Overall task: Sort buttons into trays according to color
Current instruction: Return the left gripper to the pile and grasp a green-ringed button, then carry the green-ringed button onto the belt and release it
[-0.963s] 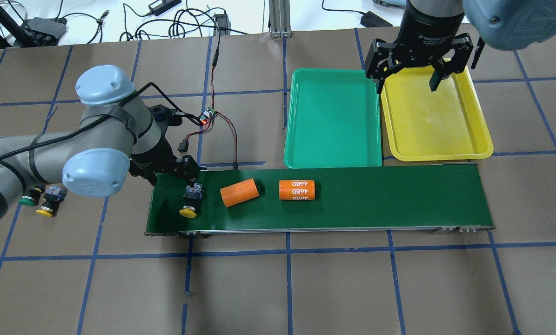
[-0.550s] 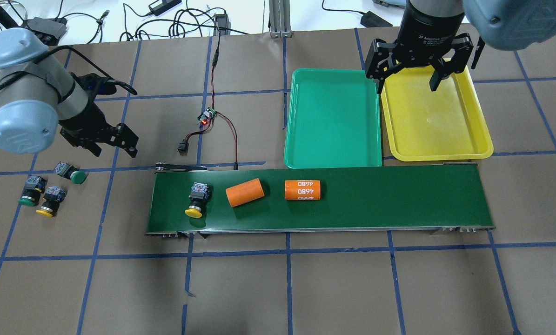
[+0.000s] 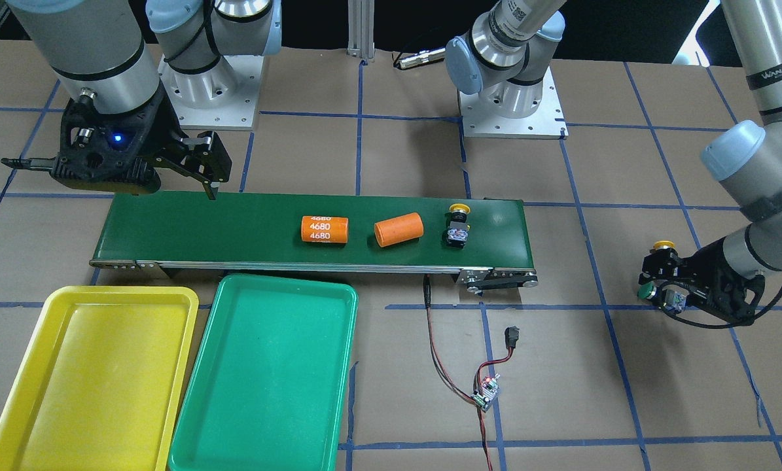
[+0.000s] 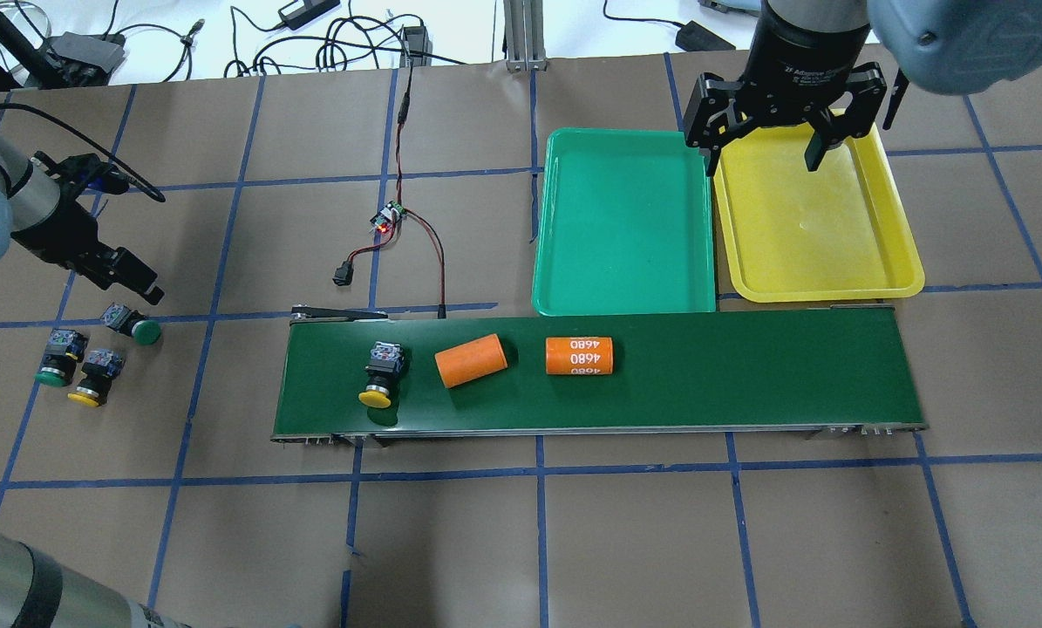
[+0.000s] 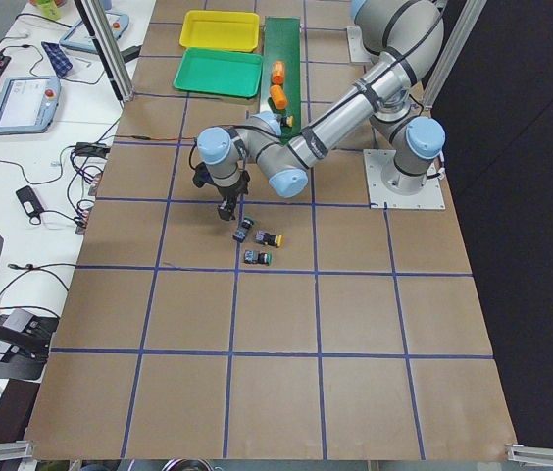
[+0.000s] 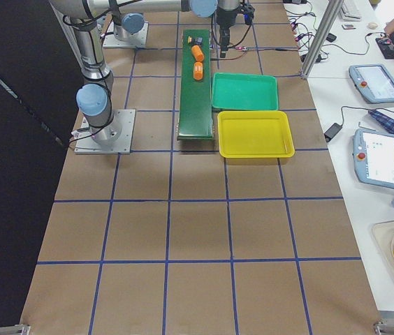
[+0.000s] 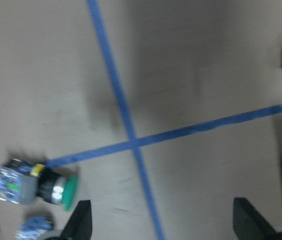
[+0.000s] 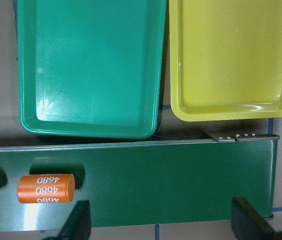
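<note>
Lying on its side near the left end of the conveyor belt (image 4: 704, 384), the yellow button (image 4: 377, 377) points its cap toward the robot and its grey block away. To its right on the belt rest a plain orange cylinder (image 4: 471, 360) and then an orange cylinder marked 4680 (image 4: 580, 356), all three apart. Off the belt's left end, on the brown table (image 4: 521, 541), three other buttons cluster. A second yellow button (image 4: 91, 379) sits close beside a green button (image 4: 54, 359). A little farther out, another green button (image 4: 133, 325) lies on its side across a blue tape line. The left gripper (image 7: 161, 215) hovers just beyond that one, fingers spread and pinching nothing; the button lies off to one side of them, not between. Beyond the belt's right half sit the green tray (image 4: 625, 227) and the yellow tray (image 4: 821, 244) side by side, green to the left. The right gripper (image 4: 761, 161) hangs high over that end, jaws wide apart and bare. Farther left, a small circuit board (image 4: 388, 218) with red and black wires lies on the table.
</note>
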`<action>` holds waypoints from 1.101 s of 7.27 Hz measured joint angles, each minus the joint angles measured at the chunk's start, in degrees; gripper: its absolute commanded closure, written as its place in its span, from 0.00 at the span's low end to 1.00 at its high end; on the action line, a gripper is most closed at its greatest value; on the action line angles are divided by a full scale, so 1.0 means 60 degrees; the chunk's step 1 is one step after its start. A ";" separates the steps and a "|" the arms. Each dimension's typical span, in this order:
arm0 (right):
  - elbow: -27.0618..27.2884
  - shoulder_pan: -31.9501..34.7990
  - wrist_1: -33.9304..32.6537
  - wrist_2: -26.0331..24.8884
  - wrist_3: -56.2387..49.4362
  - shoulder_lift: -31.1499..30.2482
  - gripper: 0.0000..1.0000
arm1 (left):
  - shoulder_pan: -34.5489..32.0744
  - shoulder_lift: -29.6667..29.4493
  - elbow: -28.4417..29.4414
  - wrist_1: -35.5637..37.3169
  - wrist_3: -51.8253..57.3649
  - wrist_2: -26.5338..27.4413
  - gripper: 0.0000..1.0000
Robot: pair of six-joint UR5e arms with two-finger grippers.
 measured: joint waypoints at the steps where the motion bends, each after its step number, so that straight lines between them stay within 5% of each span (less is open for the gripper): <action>1: 0.0000 0.0000 -0.0001 0.0000 -0.0003 0.0000 0.00 | 0.0098 -0.0204 -0.0085 0.0374 0.0766 0.0021 0.00; 8: 0.0000 -0.0014 0.0013 0.0000 -0.0015 0.0000 0.00 | 0.0217 -0.0570 -0.0195 0.1422 0.1302 0.0603 0.00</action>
